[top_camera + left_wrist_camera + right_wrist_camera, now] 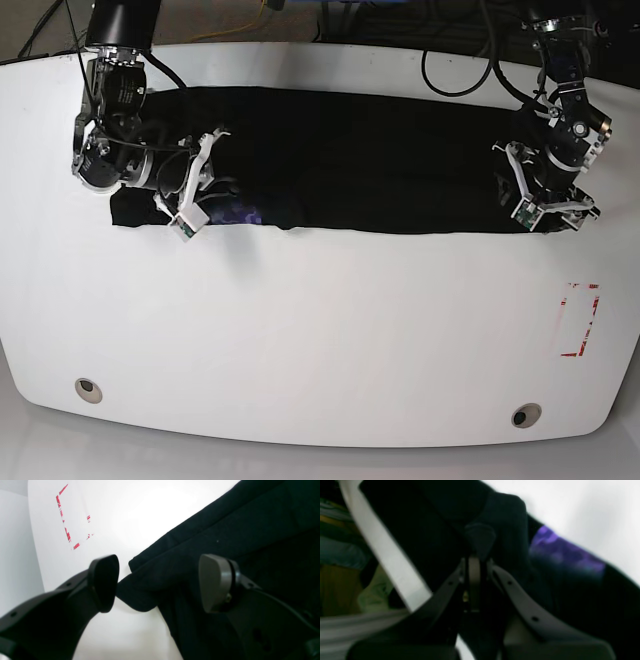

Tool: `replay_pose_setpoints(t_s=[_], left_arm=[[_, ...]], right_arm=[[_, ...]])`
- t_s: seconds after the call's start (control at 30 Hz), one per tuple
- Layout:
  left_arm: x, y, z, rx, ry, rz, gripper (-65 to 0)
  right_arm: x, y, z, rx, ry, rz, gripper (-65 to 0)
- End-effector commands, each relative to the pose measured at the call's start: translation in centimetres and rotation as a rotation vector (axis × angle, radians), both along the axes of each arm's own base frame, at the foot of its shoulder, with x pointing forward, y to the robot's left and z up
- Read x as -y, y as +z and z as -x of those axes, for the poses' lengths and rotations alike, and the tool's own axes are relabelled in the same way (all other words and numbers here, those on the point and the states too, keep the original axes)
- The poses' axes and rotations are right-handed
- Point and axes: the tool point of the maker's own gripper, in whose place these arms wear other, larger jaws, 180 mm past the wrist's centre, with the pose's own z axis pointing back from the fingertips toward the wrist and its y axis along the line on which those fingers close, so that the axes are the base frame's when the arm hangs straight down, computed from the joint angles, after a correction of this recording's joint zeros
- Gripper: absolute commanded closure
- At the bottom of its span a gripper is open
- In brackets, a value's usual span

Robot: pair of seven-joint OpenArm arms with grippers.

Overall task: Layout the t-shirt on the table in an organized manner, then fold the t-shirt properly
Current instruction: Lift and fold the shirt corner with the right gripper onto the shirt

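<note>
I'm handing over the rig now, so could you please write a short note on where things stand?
Left gripper: open, straddling the corner of the black cloth t-shirt, not gripping.
Right gripper: shut on the t-shirt beside its purple inner neck patch.
The t-shirt lies as a long band across the far side of the glossy white table.
Done: a lengthwise fold appears made.
Left: the remaining folds.

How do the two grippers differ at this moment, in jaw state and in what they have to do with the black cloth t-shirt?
The left gripper stands with jaws wide apart, straddling an end fold of the black cloth t-shirt without clamping it. The right gripper is shut, its jaws pinching the cloth near the purple inner neck patch. They sit at opposite ends of the shirt. Both are well above the glossy white table.
</note>
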Motion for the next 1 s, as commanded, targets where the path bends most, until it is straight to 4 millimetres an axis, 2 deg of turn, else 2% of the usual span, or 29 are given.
replay_pose_setpoints(t_s=[0.0,0.23,0.7,0.83,0.97], left_arm=[[0.4,1.1,-0.7,0.040,-0.019,0.003,-46.7],[0.4,1.1,-0.7,0.040,-0.019,0.003,-46.7],[0.4,1.1,-0.7,0.040,-0.019,0.002,-46.7],[0.4,1.1,-0.7,0.040,-0.019,0.002,-46.7],[0.3,1.1,-0.7,0.040,-0.019,0.000,-46.7]], right_arm=[[0.5,1.3,0.5,0.028,0.019,-0.027,0.0],[1.8,0.7,2.3,-0.021,0.035,-0.019,0.0],[2.0,-0.8,5.2,-0.104,0.040,-0.033,-1.1],[2.1,-1.3,5.9,-0.132,0.033,-0.031,-11.7],[2.2,-1.8,6.6,-0.196,-0.015,-0.043,-29.5]])
